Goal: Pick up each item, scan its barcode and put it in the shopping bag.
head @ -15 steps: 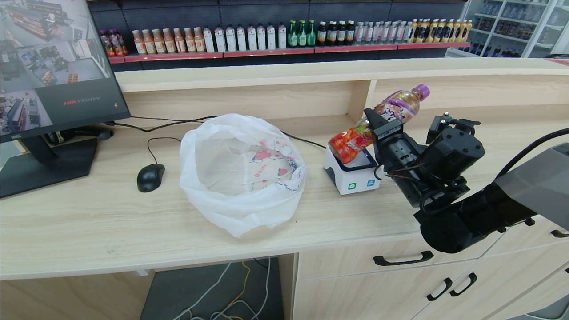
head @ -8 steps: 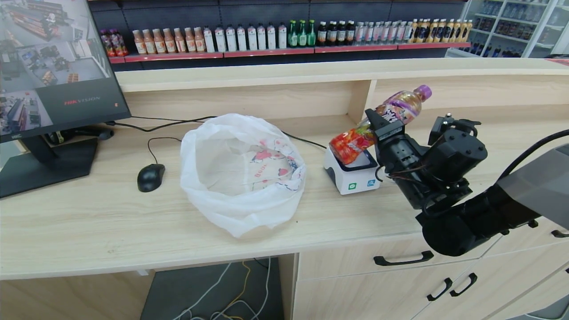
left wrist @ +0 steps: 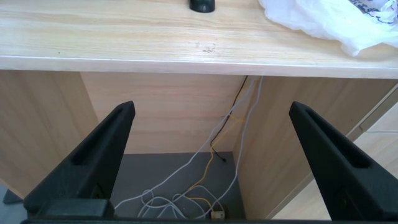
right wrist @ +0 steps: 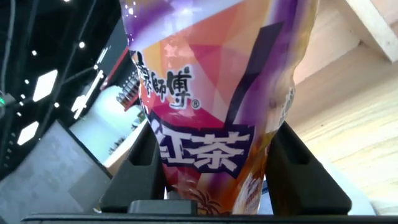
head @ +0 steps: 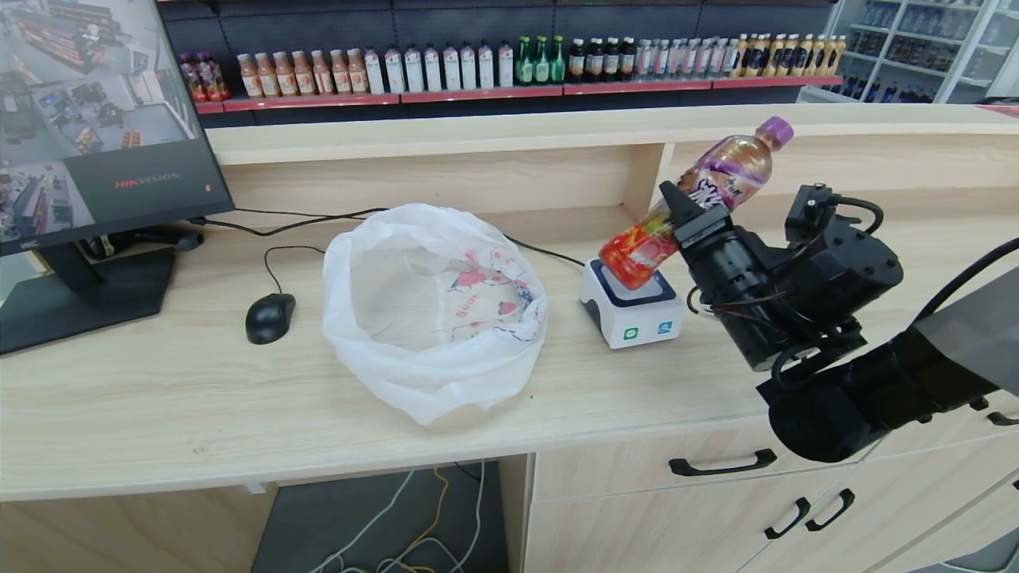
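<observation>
One bottle (head: 728, 173), white-lettered label (right wrist: 205, 149), in right fingers (right wrist: 298, 177)

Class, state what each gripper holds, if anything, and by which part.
The right gripper grips the bottle around its labelled middle; the left gripper is open and empty.

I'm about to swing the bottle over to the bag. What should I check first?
1. Grip: right gripper shut around the bottle: ok.
2. Barcode read by the scanner: cannot tell.
3. Bottle base off the scanner: cannot tell, as they overlap in the head view.
4. Shopping bag mouth open, facing up: ok.
5. Left gripper open, low before the counter, off the path: ok.
</observation>
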Robot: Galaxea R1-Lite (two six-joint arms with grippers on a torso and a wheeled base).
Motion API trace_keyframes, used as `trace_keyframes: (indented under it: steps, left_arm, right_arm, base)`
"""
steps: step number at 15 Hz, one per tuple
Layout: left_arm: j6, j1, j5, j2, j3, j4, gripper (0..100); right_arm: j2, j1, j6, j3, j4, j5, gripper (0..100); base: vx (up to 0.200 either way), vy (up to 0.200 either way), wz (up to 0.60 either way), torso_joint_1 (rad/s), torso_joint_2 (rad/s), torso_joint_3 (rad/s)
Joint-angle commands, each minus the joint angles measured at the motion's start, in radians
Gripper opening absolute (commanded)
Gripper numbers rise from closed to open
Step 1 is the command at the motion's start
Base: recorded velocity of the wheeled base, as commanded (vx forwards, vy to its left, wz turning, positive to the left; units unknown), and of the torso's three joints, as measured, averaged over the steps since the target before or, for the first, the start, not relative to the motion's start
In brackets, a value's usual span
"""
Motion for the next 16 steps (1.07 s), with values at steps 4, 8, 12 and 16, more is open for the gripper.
trace_keyframes:
  steps: [4,8,12,16]
  left_arm:
    - [-0.001,0.000,0.001,0.000,0.000,0.000,100]
    - [-0.001,0.000,0.001,0.000,0.000,0.000,100]
    - [-0.001,0.000,0.001,0.000,0.000,0.000,100]
    - [-0.001,0.000,0.001,0.000,0.000,0.000,100]
  right_arm:
    - [-0.108,0.013,-0.288,0.028,-0.001,0.055,0]
    - [-0.169,0.022,-0.572,0.060,-0.001,0.121,0]
    - [-0.235,0.024,-0.722,0.129,-0.001,0.132,0]
    - [-0.276,0.025,-0.866,0.181,-0.001,0.256,0]
  base:
    - [0.000,0.000,0.00,0.000,0.00,0.000]
    - [0.000,0.000,0.00,0.000,0.00,0.000]
    - [0.000,0.000,0.00,0.000,0.00,0.000]
    - [0.000,0.000,0.00,0.000,0.00,0.000]
